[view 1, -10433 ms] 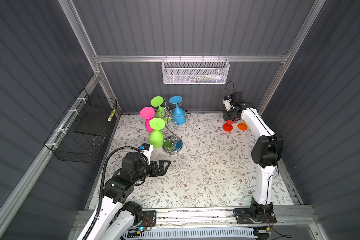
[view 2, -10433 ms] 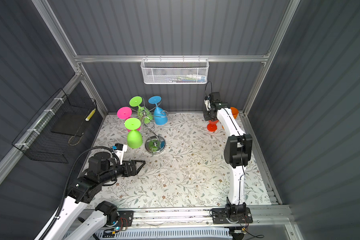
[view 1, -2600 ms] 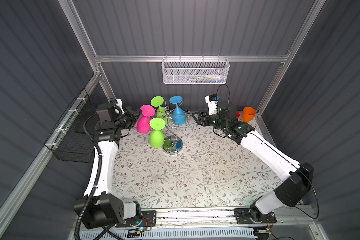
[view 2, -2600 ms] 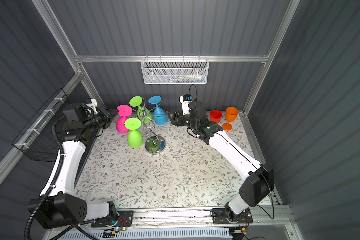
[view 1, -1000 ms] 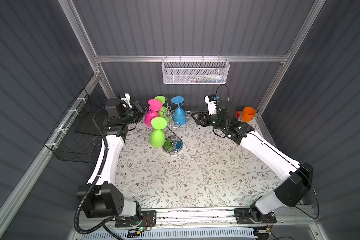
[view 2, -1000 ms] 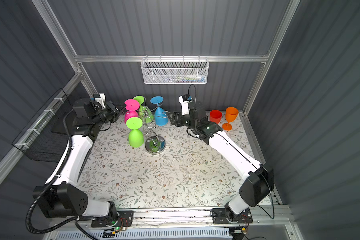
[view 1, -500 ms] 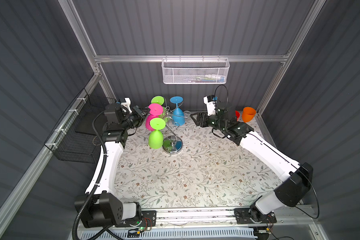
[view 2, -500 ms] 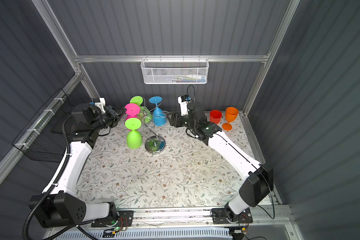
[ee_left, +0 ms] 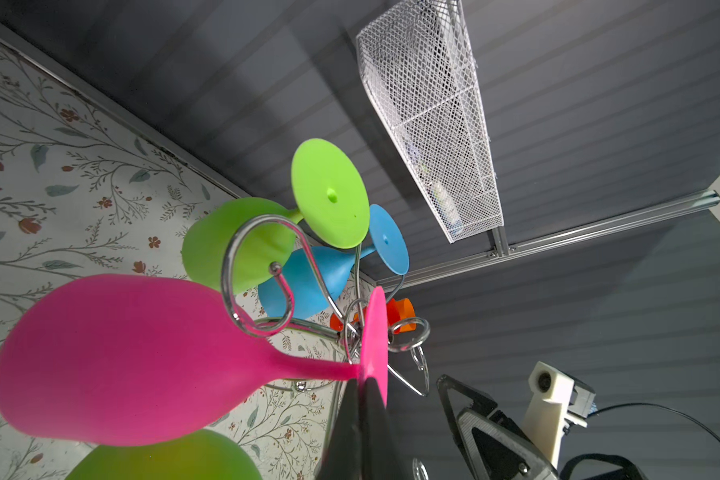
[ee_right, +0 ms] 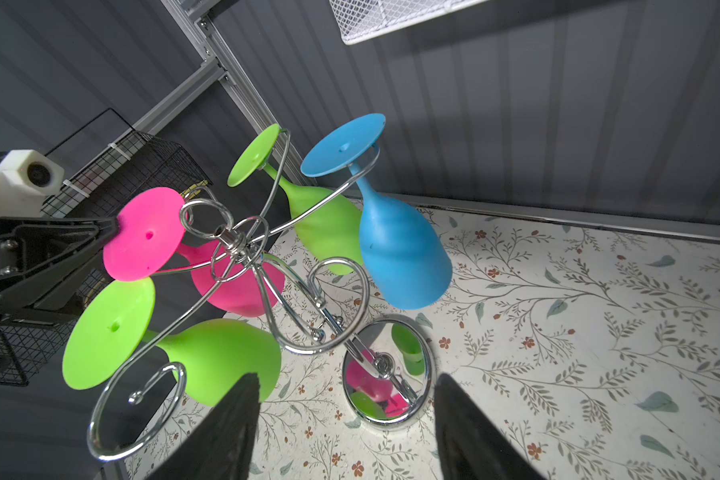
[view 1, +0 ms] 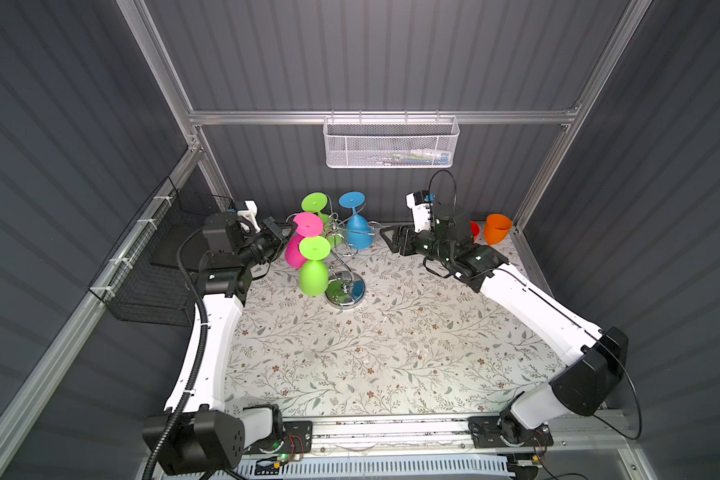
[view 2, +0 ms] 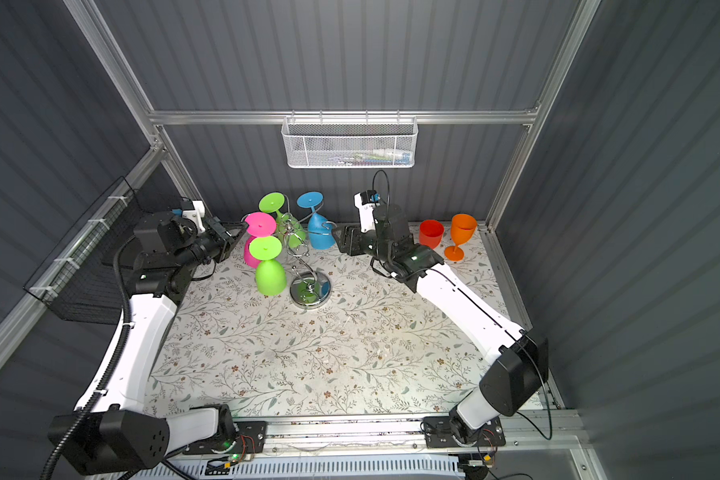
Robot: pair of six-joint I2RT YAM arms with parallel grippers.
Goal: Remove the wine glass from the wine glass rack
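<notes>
Left gripper (ee_left: 366, 397): jaws pinched on the edge of the pink wine glass (ee_left: 121, 357) foot disc. The glass hangs bowl-down and tilted on the left side of the wine glass rack (view 2: 310, 291); I cannot tell whether its stem sits in a scroll arm. The rack stands toward the back of the floral table (view 1: 391, 353), left of centre, and carries a front green glass (view 1: 313, 276), a rear green glass (view 1: 314, 203) and a blue glass (view 1: 358, 235), all inverted. Right gripper (ee_right: 346, 386): jaws spread, holding nothing, near the blue glass.
</notes>
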